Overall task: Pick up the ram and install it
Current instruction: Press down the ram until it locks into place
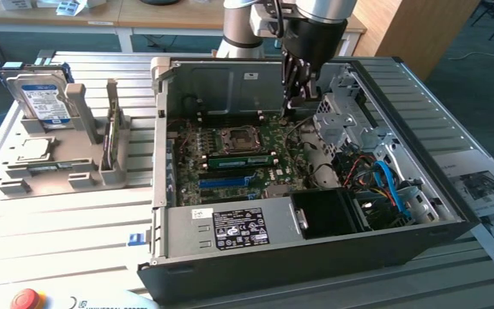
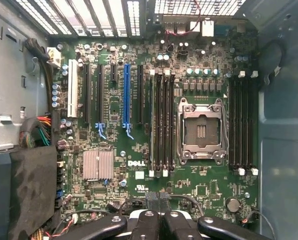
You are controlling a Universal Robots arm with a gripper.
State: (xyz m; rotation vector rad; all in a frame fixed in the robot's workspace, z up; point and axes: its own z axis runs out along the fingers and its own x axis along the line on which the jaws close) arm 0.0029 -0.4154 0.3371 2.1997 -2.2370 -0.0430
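Observation:
The ram [image 1: 238,161], a long slim green stick, stands in a memory slot of the motherboard [image 1: 256,177] just beside the empty processor socket [image 1: 234,138]. My gripper [image 1: 296,103] hangs shut and upright over the back of the open computer case, above the board and apart from the ram, with nothing between its fingers. In the wrist view the closed fingertips [image 2: 158,199] look straight down on the board, with the socket [image 2: 202,131] and the black memory slots [image 2: 162,120] beside it. There the ram is seen edge-on in the outermost slot [image 2: 151,120].
The case walls [image 1: 316,254] ring the board, with a drive cage [image 1: 346,116] and cables [image 1: 384,183] on the exterior view's right. Outside the case, a grey holder [image 1: 84,174] carries a blue-labelled hard drive [image 1: 43,96] and a small silver chip [image 1: 34,149]. Papers [image 1: 487,193] lie on the table.

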